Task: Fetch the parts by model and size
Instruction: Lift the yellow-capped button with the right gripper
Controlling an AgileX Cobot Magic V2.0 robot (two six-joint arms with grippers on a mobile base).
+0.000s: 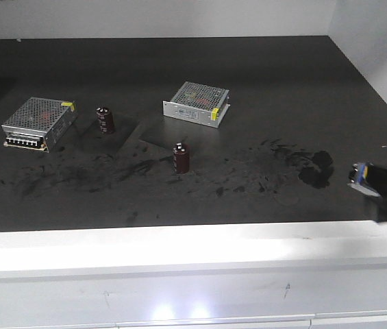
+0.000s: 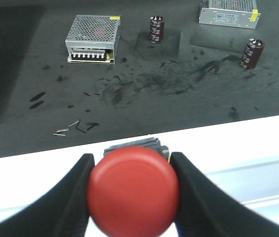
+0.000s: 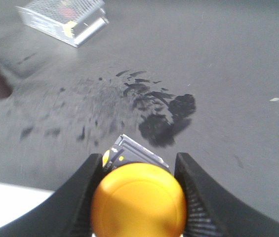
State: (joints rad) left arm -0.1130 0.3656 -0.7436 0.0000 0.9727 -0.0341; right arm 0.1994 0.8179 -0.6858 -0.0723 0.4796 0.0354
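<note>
In the front view the dark tabletop (image 1: 268, 75) carries two perforated silver cases. The left metal box (image 1: 40, 123) has a row of terminals along its near edge, and the far metal box (image 1: 196, 103) has a yellow tag at its corner. I cannot make out what sits under either mesh lid. The left maroon cylinder (image 1: 105, 119) stands upright just beside the left metal box, and the near maroon cylinder (image 1: 181, 157) stands upright in front of the far metal box. At the right edge my right jaws are clamped on the yellow-capped switch (image 1: 383, 177), which lies tilted with its cap to the right and its bluish base to the left, well apart from both boxes. A white ledge (image 1: 179, 247) runs along the front and pale walls stand behind. From my left wrist, the red-capped switch (image 2: 133, 190) sits squarely between my left jaws, which grip it on both sides; its cap faces the camera and its black body shows behind. It hangs over the white ledge, with boxes and cylinders well beyond on the scuffed tabletop. From my right wrist, the yellow cap fills the gap between my jaws, pinched on either side, near a dark smear (image 3: 166, 116); this view is blurred.
</note>
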